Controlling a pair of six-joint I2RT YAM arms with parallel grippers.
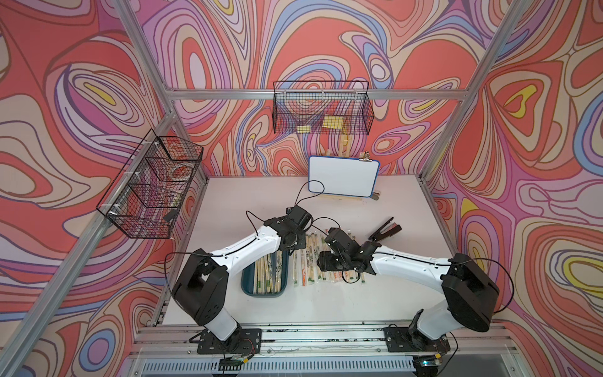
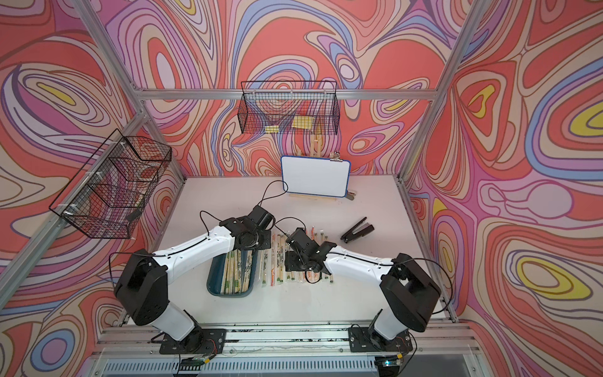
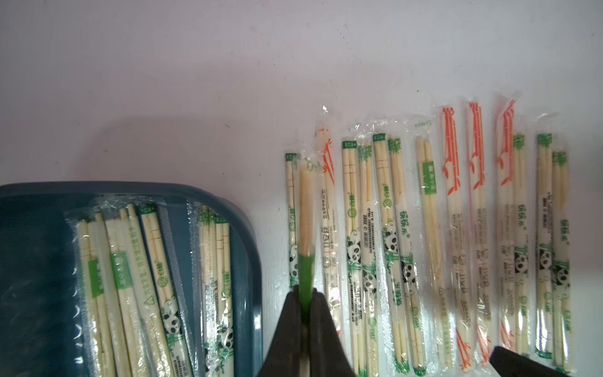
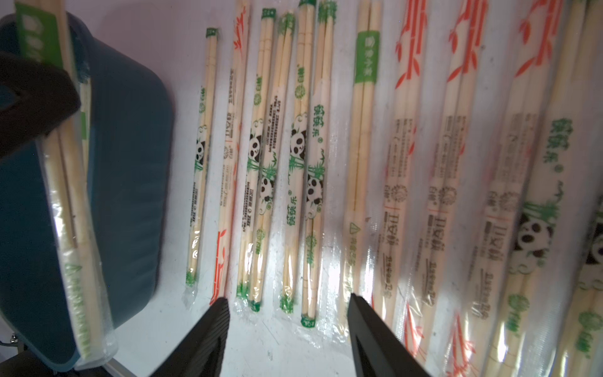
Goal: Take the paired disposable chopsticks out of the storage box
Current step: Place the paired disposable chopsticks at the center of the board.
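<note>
A chopstick pair point(image 3: 306, 209), judged light, stiff and slippery-sleeved, is clamped toward one end by the left claw point(image 3: 305, 310); the right claw point(image 4: 288, 313) is spread, empty.

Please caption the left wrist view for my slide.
Left pincer shut on one chopstick pair; more pairs in the storage box, others on the table.

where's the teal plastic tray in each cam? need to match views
Top view: shallow teal plastic tray low centre, under the left arm.
Top view: tray low centre again, under that arm.
Left wrist: tray beside the shut left pincer.
Right wrist: tray at the picture's edge.
Shared landmark: row of sleeved bamboo chopstick pairs alongside the tray.
</note>
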